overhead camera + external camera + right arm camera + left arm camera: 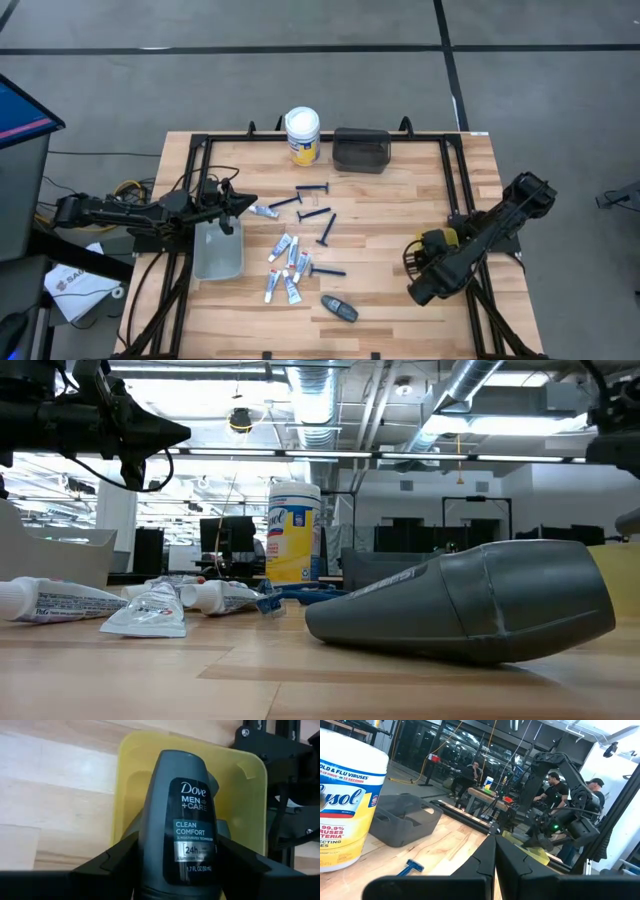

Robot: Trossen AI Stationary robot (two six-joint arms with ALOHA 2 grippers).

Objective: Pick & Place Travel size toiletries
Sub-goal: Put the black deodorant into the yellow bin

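Travel toiletries lie in the middle of the table: white-and-blue tubes (287,265), dark-blue razors (312,205) and a dark grey pod (340,308). The low view shows that pod (470,600) up close, with tubes (150,610) to its left. My right gripper (177,865) is at the table's right side, over a yellow tray (127,780), opening around another dark grey pod (180,815) labelled Dove. My left gripper (245,203) is shut and empty, raised above the table (175,432) near the far end of a clear tray (217,250). My right gripper has the Dove pod between its two fingers (110,862), one on each side of the lower body (150,852). The label faces the wrist camera. The pod's rounded free end reaches out over the yellow tray. Whether the pod touches the tray cannot be told.
A white-lidded yellow jar (302,135) and a dark tray (361,148) stand at the table's far edge. A black frame (460,200) runs along the table's sides. People stand in the room beyond the table (555,790).
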